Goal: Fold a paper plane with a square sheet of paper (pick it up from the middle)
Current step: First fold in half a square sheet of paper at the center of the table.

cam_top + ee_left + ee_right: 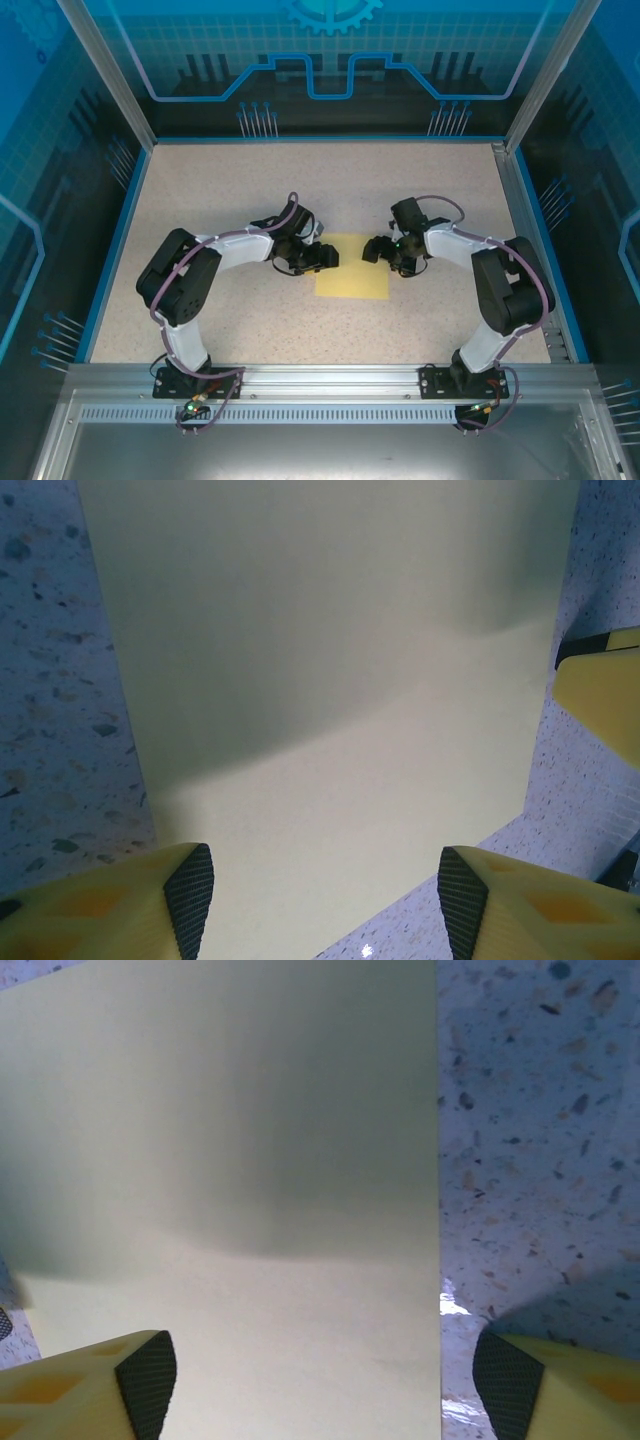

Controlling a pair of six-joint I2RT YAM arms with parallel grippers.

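Square sheet of paper (352, 279) lies flat & unfolded on the speckled table (250, 180), approx. midway btw the two arms, w/ both grippers low at its left & right edges. We see the left gripper (328, 257) around the middle of the sheet's left edge, jaws apart & nothing in them, w/ paper showing btw its fingers in the wrist view. The right gripper (372, 250) sits around the middle of the right edge, also spread wide & holding nothing, one finger above paper, the other above bare table; we can't tell if any pad touches the sheet.
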